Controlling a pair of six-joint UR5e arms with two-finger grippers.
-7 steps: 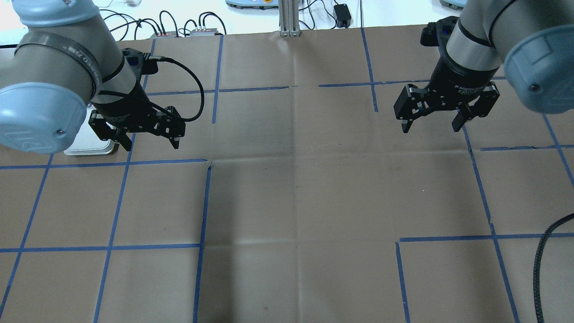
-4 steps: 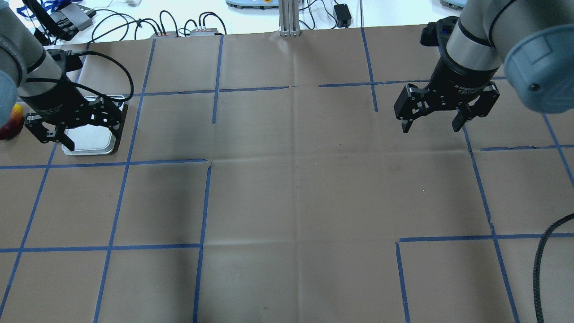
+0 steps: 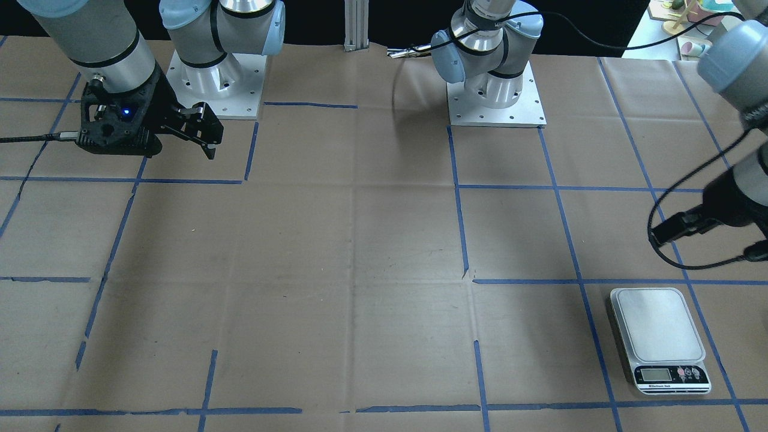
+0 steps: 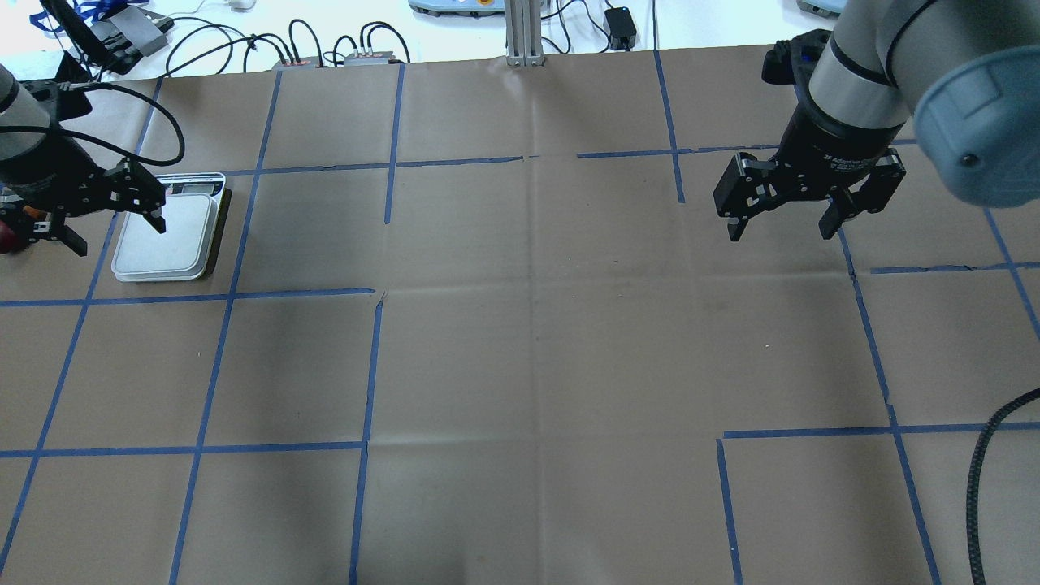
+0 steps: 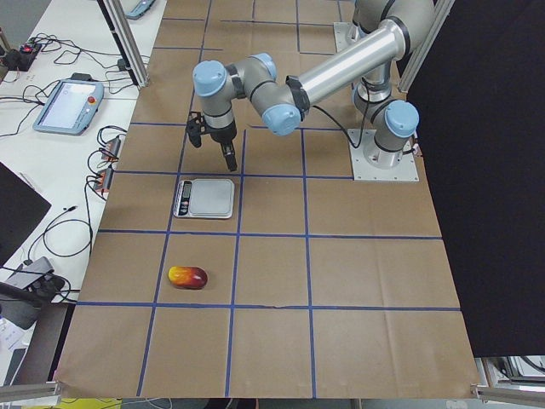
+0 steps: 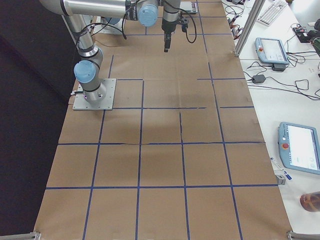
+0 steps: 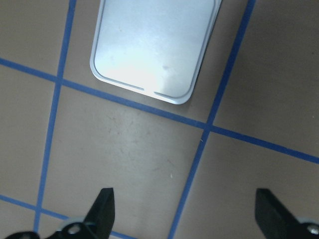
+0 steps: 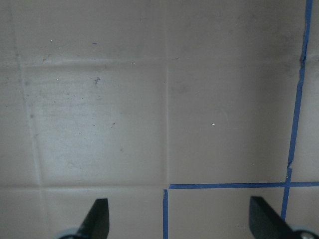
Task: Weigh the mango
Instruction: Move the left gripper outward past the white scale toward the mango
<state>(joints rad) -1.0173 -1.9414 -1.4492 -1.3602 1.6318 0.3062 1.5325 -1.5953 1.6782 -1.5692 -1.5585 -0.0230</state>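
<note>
Gaping wide, both empty: left end effector point(image 4: 118, 234) near scale point(image 5: 211, 196), right end effector point(image 4: 780, 234) far off; mango point(image 5: 188, 277) apart; scale's lettering illegible.

Glossy mango point(image 5: 188, 277), brushed-metal scale plate point(image 3: 659, 324), matt creased paper point(image 4: 520, 366).

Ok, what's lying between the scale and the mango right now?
Only brown paper crossed by one blue tape line, as the exterior left view shows: the scale sits beyond that line, the mango on its near side.
</note>
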